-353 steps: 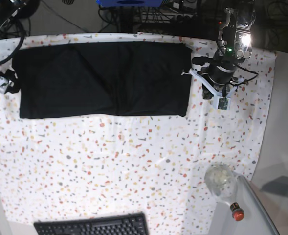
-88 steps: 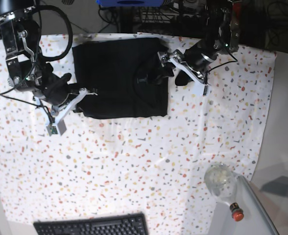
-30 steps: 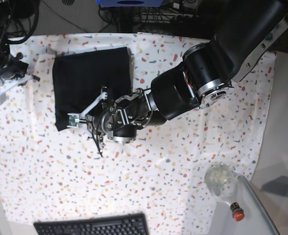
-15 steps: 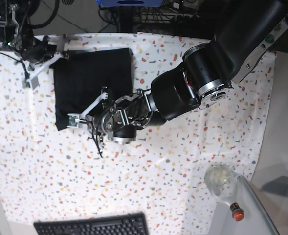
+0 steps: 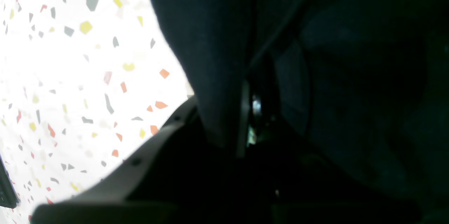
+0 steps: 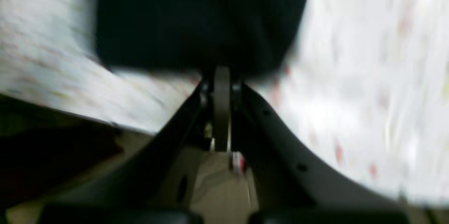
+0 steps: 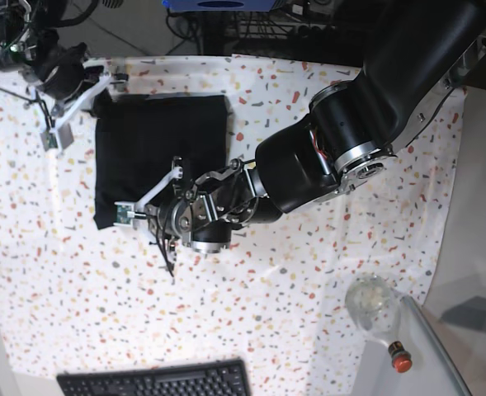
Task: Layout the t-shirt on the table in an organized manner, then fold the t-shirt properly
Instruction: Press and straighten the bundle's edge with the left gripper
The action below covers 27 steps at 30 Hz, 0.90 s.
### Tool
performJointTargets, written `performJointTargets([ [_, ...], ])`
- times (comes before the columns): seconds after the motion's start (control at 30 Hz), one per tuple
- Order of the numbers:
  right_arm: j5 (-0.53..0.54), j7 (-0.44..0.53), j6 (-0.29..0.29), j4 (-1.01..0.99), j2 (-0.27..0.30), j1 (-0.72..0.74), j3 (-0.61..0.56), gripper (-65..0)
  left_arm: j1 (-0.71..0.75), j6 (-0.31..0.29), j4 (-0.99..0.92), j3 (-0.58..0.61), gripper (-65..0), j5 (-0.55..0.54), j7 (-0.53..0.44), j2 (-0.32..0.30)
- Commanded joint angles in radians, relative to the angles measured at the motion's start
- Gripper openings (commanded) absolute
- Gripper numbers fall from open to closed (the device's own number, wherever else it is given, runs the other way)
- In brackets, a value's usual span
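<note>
Speckled white table carries your folded black t-shirt at its far left. Your left gripper is clamped on the shirt's near edge; your right gripper, jaws together, sits at its far corner, grip unclear.

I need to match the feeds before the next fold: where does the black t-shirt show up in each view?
Base: the t-shirt lies folded at upper left on the table.
Left wrist: it fills the centre and right, very close.
Right wrist: it is the dark, blurred mass at top centre.
Shared landmark: the table's speckled white cloth, in every view.
</note>
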Motion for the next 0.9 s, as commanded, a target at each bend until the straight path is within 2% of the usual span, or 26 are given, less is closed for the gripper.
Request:
performJointTargets([
  [0.0,-0.001,-0.003,0.004,0.002,0.002,0.018,0.002,-65.0,-0.033,0.009,0.014,-0.005,-65.0,-0.005,-0.016,0.013],
  [0.2,-0.003,-0.048,0.004,-0.200,-0.016,0.174,0.010,-65.0,-0.033,0.009,0.015,-0.005,-65.0,-0.005,-0.016,0.013],
  [0.33,-0.006,-0.053,0.004,-0.318,-0.012,0.174,0.010,-65.0,-0.035,0.009,0.017,-0.005,-65.0,-0.005,-0.016,0.013],
  [0.43,-0.007,-0.050,0.004,-0.300,-0.012,0.117,0.010,-65.0,-0.036,0.009,0.015,-0.005,-65.0,-0.005,-0.016,0.013],
  [0.7,-0.007,-0.057,-0.001,-0.048,-0.018,0.076,0.003,-65.0,-0.035,0.009,0.021,-0.005,-65.0,-0.005,-0.016,0.013],
  [0.77,-0.007,-0.057,-0.001,-0.071,-0.019,0.119,0.002,-65.0,-0.033,0.009,0.021,-0.005,-65.0,-0.005,-0.016,0.013],
  [0.87,-0.006,-0.057,-0.001,-0.206,-0.029,0.177,0.002,-65.0,-0.033,0.009,0.021,-0.003,-65.0,-0.005,-0.016,0.013],
])
